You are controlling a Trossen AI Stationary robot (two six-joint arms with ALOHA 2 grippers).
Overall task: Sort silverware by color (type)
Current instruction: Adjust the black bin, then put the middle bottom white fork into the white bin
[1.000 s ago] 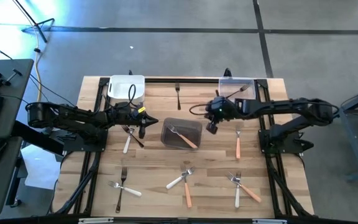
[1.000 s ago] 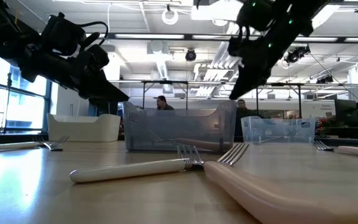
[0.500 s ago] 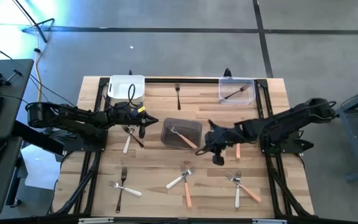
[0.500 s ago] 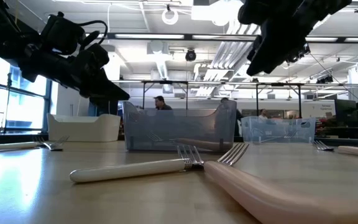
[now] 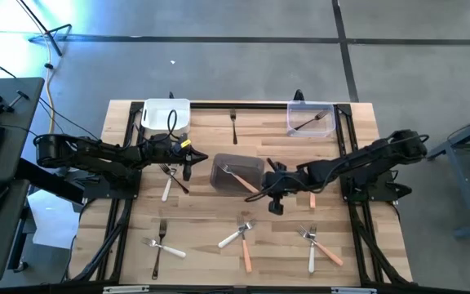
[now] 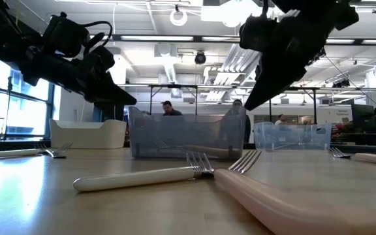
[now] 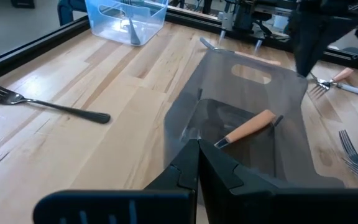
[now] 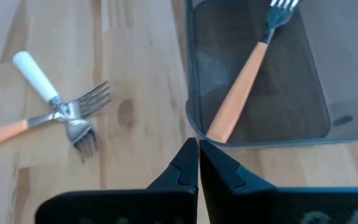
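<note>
Wooden table (image 5: 202, 208): we see the left gripper (image 5: 188, 170), jaws together, empty, over two forks. One orange fork (image 5: 241, 180) lies in the grey tub (image 5: 255, 164), one dark fork (image 5: 308, 123) in the clear tub (image 5: 294, 126). Right gripper (image 5: 274, 204), jaws together, holds nothing. About nine forks remain loose.

I can read no lettering, label, brand, number or sign anywhere around my hands.
</note>
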